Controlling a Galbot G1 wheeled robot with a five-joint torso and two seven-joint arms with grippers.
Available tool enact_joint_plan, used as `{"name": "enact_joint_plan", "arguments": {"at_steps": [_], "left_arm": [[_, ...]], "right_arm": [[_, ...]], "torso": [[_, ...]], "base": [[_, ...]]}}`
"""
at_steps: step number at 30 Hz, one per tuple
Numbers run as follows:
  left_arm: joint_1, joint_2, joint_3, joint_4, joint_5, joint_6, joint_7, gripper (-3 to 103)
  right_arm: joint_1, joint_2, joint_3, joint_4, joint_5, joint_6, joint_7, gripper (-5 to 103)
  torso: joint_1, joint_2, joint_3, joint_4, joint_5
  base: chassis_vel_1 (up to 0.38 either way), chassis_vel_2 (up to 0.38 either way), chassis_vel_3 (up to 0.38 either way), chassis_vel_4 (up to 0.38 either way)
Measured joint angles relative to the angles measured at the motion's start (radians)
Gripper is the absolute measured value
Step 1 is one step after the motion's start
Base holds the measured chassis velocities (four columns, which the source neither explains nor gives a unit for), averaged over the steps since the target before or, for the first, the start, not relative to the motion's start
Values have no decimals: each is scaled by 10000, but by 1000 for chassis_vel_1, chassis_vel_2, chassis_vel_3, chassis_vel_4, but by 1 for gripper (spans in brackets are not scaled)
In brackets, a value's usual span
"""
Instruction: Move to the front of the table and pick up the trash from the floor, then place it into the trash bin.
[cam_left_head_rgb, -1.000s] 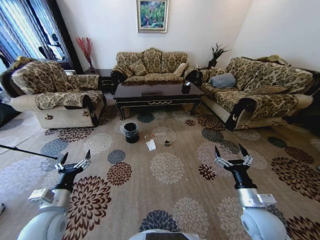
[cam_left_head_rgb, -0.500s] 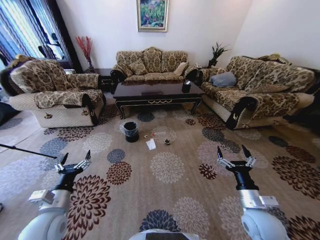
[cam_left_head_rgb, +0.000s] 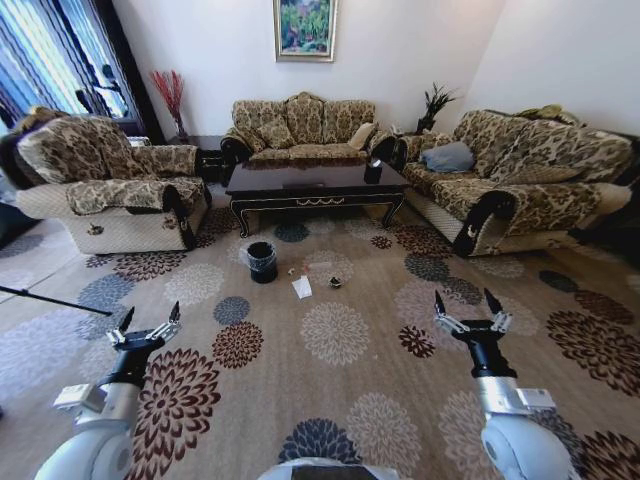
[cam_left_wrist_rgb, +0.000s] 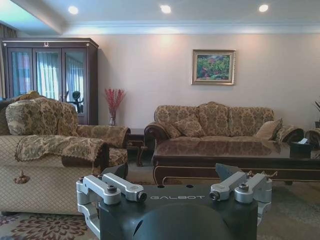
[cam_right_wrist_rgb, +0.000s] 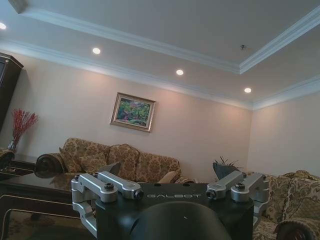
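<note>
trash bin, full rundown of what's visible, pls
The trash bin is a small round black bucket, upright on the patterned carpet just in front of the coffee table, near its left front leg as the head view shows it. A crinkly clear bag lines it and folds over the rim. Its mouth is open; the contents cannot be made out. The folded white paper lies close by on the floor, apart from it. Nothing touches the bin but the carpet; both grippers are far from it.

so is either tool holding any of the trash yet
No, nothing is held. The left tool and right tool are both open and empty above the floor; the trash lies by the trash bin.
</note>
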Motion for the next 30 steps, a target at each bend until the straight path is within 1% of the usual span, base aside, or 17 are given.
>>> {"name": "enact_joint_plan", "arguments": {"at_steps": [12, 30], "left_arm": [[-12, -39, 52, 104, -9, -25, 16, 100], [-285, -46, 214, 539, 140, -179, 20, 100]], "right_arm": [[10, -16, -16, -55, 8, -7, 37, 100], [178, 60, -63, -304, -15, -6, 83, 100]], "torso": [[-160, -371, -214, 0, 0], [-530, -1204, -678, 0, 0]], "base": [[0, 0, 0, 0], [0, 0, 0, 0]]}}
